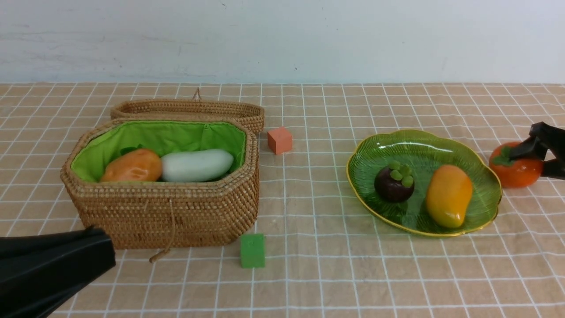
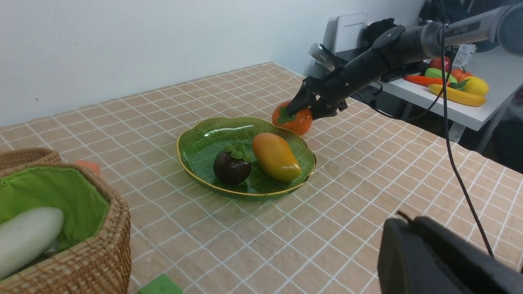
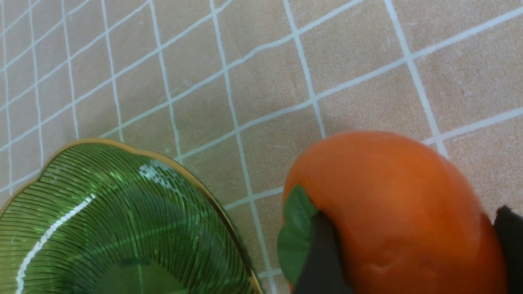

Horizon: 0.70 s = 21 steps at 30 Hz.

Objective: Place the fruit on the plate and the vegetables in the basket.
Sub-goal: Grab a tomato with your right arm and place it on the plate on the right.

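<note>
Two fruits already lie on your plate, and one is left outside it. Starting at the left, your left hand (image 1: pixel 95 247) hangs high at the near corner of the large brown woven wicker basket (image 1: pixel 163 207) with its green lining, fingers together and holding nothing. In the basket you have the tan-orange lumpy potato (image 1: pixel 132 165) touching the white oblong radish (image 1: pixel 197 164); the eggplant is not visible from here. A small orange cube (image 1: pixel 280 140) and a small green block (image 1: pixel 252 250) stand on the bench (image 1: pixel 309 274) between basket and plate. On the wide ribbed green glass plate (image 1: pixel 419 145) rest the dark purple mangosteen (image 1: pixel 394 183) and the oblong yellow-orange mango (image 1: pixel 449 195). Just beyond the plate's right rim, on the cloth, is the round glossy orange persimmon (image 1: pixel 516 170) with its green leaf cap. Your right hand (image 1: pixel 545 154) has one finger on the leaf cap and one on the far flank, closing on it; the grip looks nearly made. The plate lies directly to the left of that hand, so the carry should be short once you lift clear of the rim.
</note>
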Motion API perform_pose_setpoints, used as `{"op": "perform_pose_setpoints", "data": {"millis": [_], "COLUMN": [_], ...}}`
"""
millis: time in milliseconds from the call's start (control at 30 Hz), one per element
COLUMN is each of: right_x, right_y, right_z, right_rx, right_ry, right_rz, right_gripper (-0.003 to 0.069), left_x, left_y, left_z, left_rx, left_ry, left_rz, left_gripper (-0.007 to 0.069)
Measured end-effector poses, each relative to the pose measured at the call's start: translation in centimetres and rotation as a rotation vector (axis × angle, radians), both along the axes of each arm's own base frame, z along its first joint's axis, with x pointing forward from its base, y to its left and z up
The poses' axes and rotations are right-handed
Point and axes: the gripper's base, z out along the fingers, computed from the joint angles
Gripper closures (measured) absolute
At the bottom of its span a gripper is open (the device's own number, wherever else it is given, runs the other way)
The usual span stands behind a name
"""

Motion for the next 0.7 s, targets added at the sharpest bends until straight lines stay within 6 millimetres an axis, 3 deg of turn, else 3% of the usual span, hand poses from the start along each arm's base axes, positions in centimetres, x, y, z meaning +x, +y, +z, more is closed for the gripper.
{"op": "perform_pose_setpoints", "data": {"millis": [133,233,300,400,467,567,700], "right_x": [-0.8,-2.2,-2.8,-2.8,-2.1,-0.7,1.0], "right_y": [-0.7,-1.0,0.2,4.4,7.7,12.4,15.2], "right_z": [1.3,5.0,7.3,9.6,9.7,8.1,5.4], "right_rx": [-0.017,-0.027,-0.016,0.002,0.015,0.006,-0.055], "right_ry": [-0.005,-0.05,-0.076,-0.107,-0.108,-0.095,-0.101], "right_rz": [0.009,0.03,0.079,0.2,0.28,0.366,0.362], "right_gripper": [0.0172,0.0172,0.0172,0.0172,0.0172,0.0172,0.0172], "left_x": [0.0,0.0,0.0,0.0,0.0,0.0,0.0], "left_y": [0.0,0.0,0.0,0.0,0.0,0.0,0.0], "left_z": [0.0,0.0,0.0,0.1,0.1,0.1,0.0], "left_rx": [-0.001,-0.001,-0.005,-0.006,-0.006,-0.006,-0.002], "left_ry": [0.001,0.001,-0.003,-0.004,-0.004,-0.004,-0.001], "left_rz": [0.0,0.0,0.0,0.0,0.0,0.0,0.0], "left_gripper": [0.0634,0.0634,0.0634,0.0634,0.0634,0.0634,0.0633]}}
